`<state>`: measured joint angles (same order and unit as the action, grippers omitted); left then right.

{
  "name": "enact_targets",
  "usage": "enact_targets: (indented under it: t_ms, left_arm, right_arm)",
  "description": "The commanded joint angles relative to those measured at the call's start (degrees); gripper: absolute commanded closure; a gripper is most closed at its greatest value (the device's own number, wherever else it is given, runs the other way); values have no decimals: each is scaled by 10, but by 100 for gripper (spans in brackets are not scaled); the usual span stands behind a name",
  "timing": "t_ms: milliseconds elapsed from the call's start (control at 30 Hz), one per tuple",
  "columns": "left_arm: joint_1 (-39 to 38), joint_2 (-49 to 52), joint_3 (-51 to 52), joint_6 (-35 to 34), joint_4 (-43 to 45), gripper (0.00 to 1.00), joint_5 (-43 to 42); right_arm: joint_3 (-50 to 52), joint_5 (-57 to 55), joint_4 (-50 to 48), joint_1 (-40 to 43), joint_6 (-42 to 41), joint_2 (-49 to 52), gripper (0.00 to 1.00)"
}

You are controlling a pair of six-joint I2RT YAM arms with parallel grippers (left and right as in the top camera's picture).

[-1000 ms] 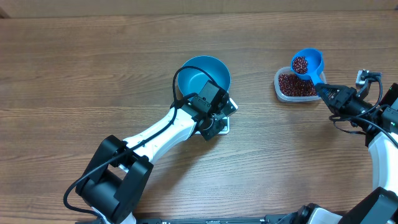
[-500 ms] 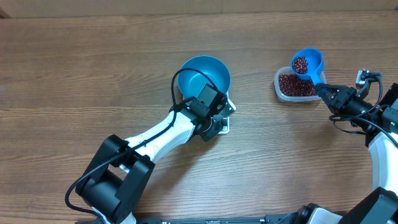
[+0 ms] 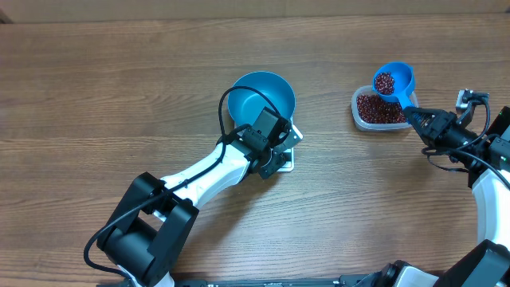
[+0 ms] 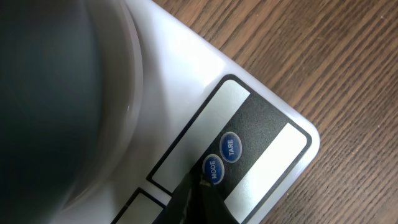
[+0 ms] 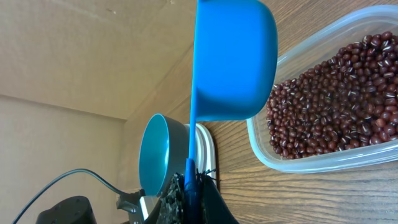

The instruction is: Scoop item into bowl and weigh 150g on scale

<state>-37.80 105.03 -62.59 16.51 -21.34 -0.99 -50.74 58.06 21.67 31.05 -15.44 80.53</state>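
Overhead, centre: one deep blue bowl [image 3: 267, 94] on one white square scale [image 3: 295, 136]; my left gripper [image 4: 198, 190], pressed together, touches its MODE button [image 4: 212, 169]. Upper right, my right gripper [image 3: 414, 118] pinches one blue scoop [image 3: 403, 76] of red-brown beans [image 3: 385, 80] above one clear tub [image 3: 356, 112].

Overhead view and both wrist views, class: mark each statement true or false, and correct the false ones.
1. The blue bowl stands on the scale. True.
2. The scoop held by the right gripper is empty. False: it carries beans.
3. The left gripper has its jaws shut, tip at the MODE button. True.
4. In the overhead view the clear tub lies left of the bowl. False: it lies to the right, under the scoop.
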Motion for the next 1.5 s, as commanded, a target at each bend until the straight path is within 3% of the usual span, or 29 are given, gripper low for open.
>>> enact_targets:
  t_ms: [0, 1467]
  left_arm:
    - [0, -1, 7, 2, 0, 96, 6]
    - [0, 2, 15, 2, 8, 96, 12]
  right_arm:
    - [-15, 12, -6, 3, 0, -13, 96]
    - [-15, 12, -5, 3, 0, -13, 96]
